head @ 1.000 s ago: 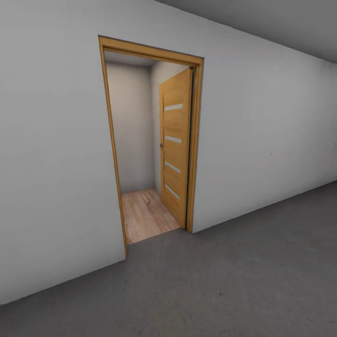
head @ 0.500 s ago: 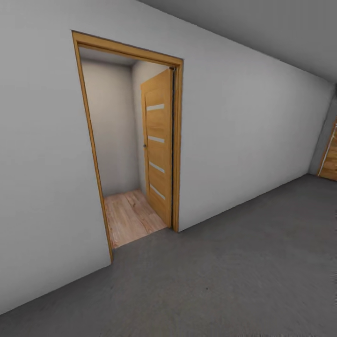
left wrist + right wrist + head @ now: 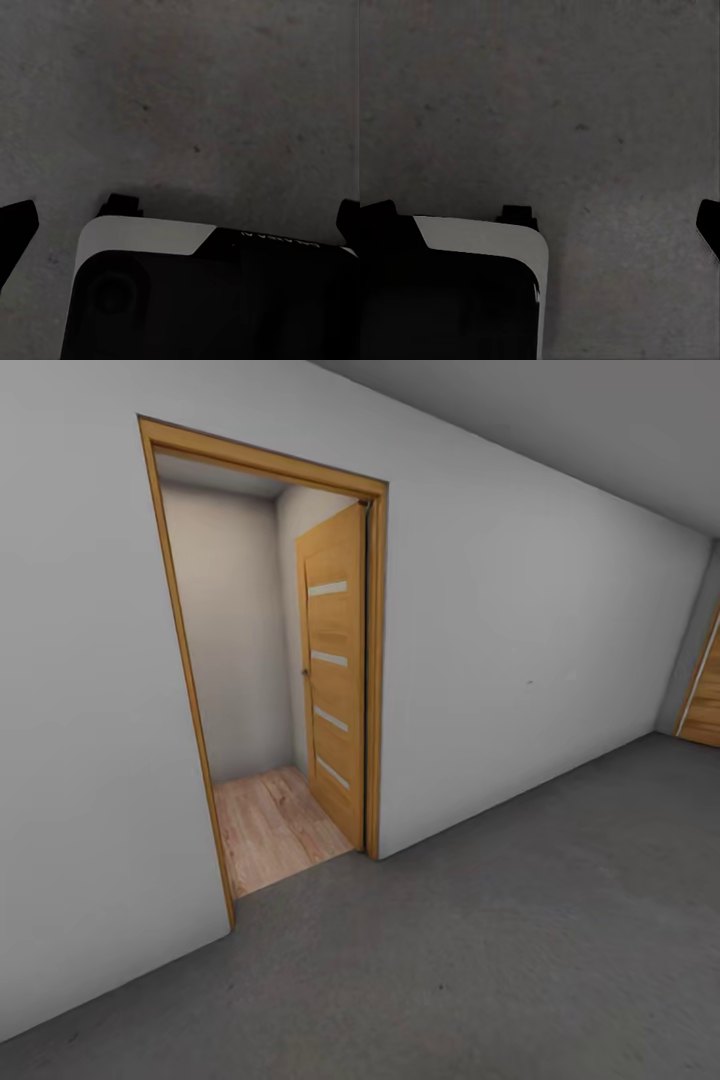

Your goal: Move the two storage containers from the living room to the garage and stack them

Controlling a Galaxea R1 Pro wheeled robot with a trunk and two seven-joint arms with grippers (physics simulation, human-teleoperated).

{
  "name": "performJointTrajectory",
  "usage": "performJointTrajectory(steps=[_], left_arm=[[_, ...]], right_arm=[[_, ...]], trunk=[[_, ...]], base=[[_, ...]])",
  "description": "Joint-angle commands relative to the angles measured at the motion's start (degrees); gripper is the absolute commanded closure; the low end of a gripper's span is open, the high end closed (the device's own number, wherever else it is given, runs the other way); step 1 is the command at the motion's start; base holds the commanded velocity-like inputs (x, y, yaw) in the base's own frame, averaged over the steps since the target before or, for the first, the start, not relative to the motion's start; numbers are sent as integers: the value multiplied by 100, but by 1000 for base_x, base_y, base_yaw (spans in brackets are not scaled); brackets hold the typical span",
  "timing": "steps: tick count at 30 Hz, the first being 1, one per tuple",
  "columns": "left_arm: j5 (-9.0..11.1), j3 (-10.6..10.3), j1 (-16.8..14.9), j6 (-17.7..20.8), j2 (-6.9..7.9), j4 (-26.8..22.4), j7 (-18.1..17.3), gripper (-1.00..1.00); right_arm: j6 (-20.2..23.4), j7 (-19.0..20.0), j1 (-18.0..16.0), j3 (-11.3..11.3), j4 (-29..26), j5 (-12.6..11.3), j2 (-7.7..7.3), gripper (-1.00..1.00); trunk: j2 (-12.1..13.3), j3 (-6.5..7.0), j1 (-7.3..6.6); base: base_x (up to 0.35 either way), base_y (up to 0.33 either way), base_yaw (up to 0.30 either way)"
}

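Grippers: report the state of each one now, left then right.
Left gripper: open, holding nothing, over the concrete floor.
Right gripper: open, holding nothing, over the same floor.

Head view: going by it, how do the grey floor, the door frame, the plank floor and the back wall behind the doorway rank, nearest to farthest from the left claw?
The left claw hangs open over the floor.
1. Grey concrete floor, right beneath it.
2. Orange door frame, ahead.
3. Wood plank floor, through the doorway.
4. Pale back wall, beyond the planks.
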Motion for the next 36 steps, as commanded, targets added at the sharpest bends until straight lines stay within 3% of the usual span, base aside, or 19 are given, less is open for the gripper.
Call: performJointTrajectory(steps=[1, 36], left_arm=[[56, -48, -6, -20, -1, 9, -8, -100], [56, -55, -6, -11, 11, 9, -9, -100]], right_arm=[[-34, -7, -8, 49, 18, -43, 1, -100], [-24, -61, -8, 60, 18, -37, 49, -100]], trunk=[[-4, -8, 3], [-4, -8, 3]], base=[[302, -38, -1], [322, -3, 0]])
